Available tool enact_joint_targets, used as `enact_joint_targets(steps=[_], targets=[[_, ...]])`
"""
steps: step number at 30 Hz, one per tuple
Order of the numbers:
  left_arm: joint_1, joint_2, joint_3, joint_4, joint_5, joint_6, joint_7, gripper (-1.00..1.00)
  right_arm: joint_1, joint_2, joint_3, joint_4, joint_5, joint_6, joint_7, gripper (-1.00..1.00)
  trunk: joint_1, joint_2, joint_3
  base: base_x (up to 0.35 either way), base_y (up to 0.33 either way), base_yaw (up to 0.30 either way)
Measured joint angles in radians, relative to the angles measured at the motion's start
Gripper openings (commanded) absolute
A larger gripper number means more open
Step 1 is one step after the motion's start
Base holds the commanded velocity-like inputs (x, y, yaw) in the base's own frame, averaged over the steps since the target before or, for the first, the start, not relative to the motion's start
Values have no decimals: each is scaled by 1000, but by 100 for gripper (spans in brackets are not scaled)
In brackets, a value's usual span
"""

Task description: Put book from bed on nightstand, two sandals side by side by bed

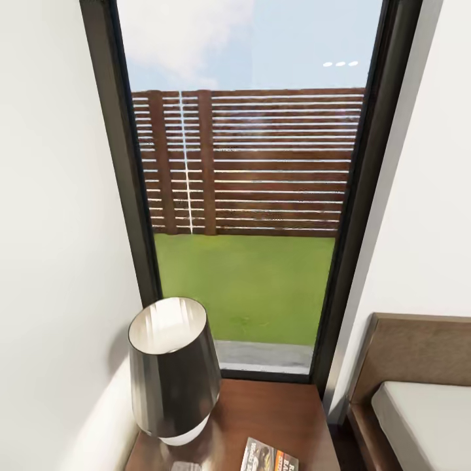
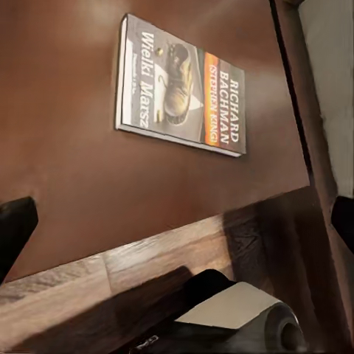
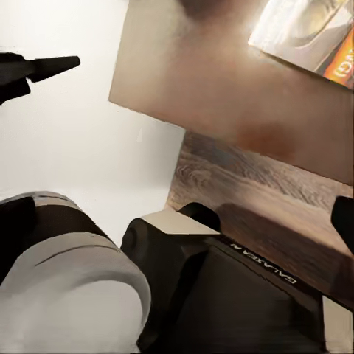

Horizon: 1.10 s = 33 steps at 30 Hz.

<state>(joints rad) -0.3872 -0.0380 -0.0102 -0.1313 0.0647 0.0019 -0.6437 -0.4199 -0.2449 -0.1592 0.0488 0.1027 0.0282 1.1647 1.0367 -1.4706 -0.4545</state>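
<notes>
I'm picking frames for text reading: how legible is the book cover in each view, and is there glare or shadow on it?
Left wrist view: book whole, lettering sharp, lying on the nightstand under a soft bright sheen. Head view: book cut by the frame's edge, print tiny, beside the lamp. Right wrist view: only a blurred, washed-out corner.

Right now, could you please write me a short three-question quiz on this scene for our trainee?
1. True or false: the book lies flat on the nightstand.
2. What stands on the nightstand beside the book? A) a vase B) a lamp C) a clock
3. Fill in: the left claw is ____, holding nothing.

Key: 1 true; 2 B; 3 open.
</notes>
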Motion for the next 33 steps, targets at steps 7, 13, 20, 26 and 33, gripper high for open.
enact_joint_targets(steps=[7, 13, 20, 26, 33], targets=[[17, -7, 2, 106, -13, -122, 110, 100, 95, 1, -3, 27, 0, -21, -4, 100, -27, 49, 22, 0, 0, 0], [69, -7, 1, 113, -16, -135, 158, 100, 105, 2, -4, 30, 0, -23, -6, 100, -50, 91, 41, 0, 0, 0], [140, 12, 3, 114, -16, -139, 163, 100, 107, 0, -4, 30, -2, -22, -7, 100, -77, 140, 63, 0, 0, 0], [167, 26, 5, 112, -17, -141, 164, 100, 107, 1, -5, 29, -2, -20, -6, 100, -92, 168, 76, 0, 0, 0], [169, 27, 7, 112, -16, -142, 164, 100, 107, 8, -4, 29, -2, -21, -6, 100, -92, 168, 76, 0, 0, 0]])
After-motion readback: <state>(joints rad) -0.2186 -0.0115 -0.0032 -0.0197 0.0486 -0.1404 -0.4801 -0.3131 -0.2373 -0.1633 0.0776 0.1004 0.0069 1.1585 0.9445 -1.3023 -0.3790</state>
